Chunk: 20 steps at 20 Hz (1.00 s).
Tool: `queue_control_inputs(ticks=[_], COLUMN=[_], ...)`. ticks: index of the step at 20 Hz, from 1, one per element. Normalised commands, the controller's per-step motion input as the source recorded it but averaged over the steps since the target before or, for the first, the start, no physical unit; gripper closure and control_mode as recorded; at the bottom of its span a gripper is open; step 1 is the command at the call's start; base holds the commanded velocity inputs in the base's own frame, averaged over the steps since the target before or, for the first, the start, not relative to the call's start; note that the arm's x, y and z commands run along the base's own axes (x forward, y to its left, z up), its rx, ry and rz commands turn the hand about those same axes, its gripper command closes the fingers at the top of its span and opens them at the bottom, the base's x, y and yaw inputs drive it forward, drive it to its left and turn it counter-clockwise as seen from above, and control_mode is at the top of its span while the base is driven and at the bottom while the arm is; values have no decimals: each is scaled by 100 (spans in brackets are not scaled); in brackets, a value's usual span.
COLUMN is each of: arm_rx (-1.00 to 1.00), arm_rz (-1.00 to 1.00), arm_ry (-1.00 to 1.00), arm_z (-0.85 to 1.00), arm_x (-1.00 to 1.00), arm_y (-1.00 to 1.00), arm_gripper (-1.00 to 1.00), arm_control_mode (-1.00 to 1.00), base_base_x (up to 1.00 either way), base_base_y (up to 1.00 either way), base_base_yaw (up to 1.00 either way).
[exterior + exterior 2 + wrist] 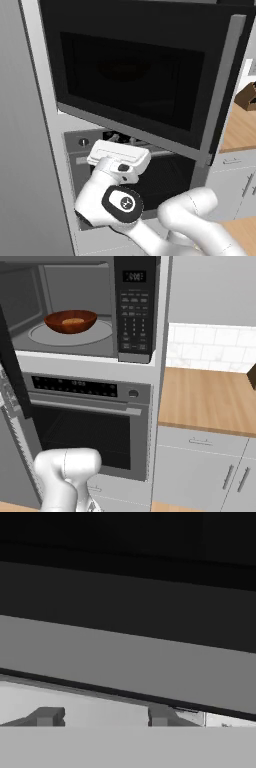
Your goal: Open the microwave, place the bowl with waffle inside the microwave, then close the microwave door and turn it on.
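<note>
Tall grey cabinet column; wooden surface point(210, 401) to its right with white tiled wall behind. Microwave point(75, 311) cavity exposed, microwave door point(135, 80) swung open toward the left. Bowl point(70, 321) sits on the turntable inside, waffle point(73, 321) in it. Keypad and display at right of cavity, writing too small to read. Oven point(87, 426) below, shut. Tool point(102, 717) just under the door's steel lower edge, fingers point(47, 716) apart, gripping nothing.
</note>
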Motion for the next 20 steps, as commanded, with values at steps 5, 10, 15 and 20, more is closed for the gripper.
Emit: queue_control_inputs(ticks=[5, 10, 15, 20], arm_rx=[5, 3, 2, 5], arm_rz=[15, 11, 5, 8], arm_ry=[0, 0, -1, 0], arm_z=[36, 42, 50, 42], arm_x=[6, 0, 5, 17], arm_y=[-44, -35, -17, -29], arm_gripper=[-100, -100, -100, -100], arm_control_mode=[-100, -100, -100, -100], base_base_x=[0, 0, 0, 0], base_base_y=[0, 0, 0, 0], base_base_yaw=[0, 0, 0, 0])
